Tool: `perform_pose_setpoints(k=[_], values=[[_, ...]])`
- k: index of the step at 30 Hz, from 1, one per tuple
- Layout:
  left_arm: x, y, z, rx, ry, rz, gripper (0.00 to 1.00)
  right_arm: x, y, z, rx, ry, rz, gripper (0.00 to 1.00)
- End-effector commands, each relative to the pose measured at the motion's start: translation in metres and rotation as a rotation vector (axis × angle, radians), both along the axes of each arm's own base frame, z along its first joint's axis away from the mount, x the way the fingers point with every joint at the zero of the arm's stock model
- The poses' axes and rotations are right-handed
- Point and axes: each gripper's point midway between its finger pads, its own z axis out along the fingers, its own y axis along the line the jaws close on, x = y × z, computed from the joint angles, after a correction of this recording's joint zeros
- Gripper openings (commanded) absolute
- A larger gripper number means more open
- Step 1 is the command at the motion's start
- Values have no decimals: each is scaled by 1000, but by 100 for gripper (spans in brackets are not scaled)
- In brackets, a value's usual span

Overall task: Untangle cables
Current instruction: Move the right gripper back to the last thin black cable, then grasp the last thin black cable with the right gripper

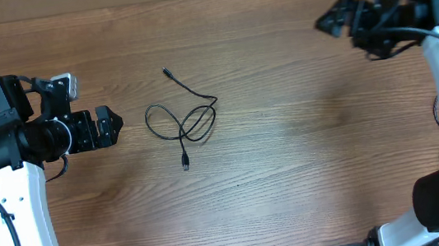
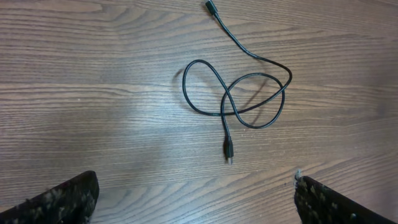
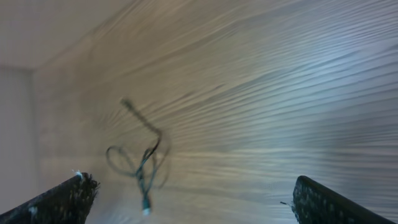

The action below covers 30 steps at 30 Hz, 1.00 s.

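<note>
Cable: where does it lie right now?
Overhead view: the cable lies in a loose loop on the table, left of centre, just in front of the open left pincer and apart from it.

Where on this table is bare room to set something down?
Bare table spreads between the cable and the right claw, and below the cable toward the near edge. Narrowest is the gap between left claw and cable.

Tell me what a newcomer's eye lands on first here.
A single thin black cable lies in loose crossed loops on the brown wooden table, left of centre. The left hand sits open just beside it, while the right hand hangs open far across the table.
</note>
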Motion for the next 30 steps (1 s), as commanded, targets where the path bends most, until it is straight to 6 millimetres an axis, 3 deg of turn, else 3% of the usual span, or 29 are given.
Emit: perform_pose_setpoints(k=[1,11,19,25,30], values=[[1,-3,6,-16,-18,1,100,-3,36,-4,43,47,21,100],[1,-3,6,-16,-18,1,100,-21,149,-60,68,259,120,100],[1,-3,6,-16,-18,1,100,-41,231,-120,47,426,96,100],[1,-3,6,-16,-18,1,100,-61,258,-159,-5,533,35,100],[1,-3,6,-16,-18,1,100,-64,267,-174,-63,519,11,100]])
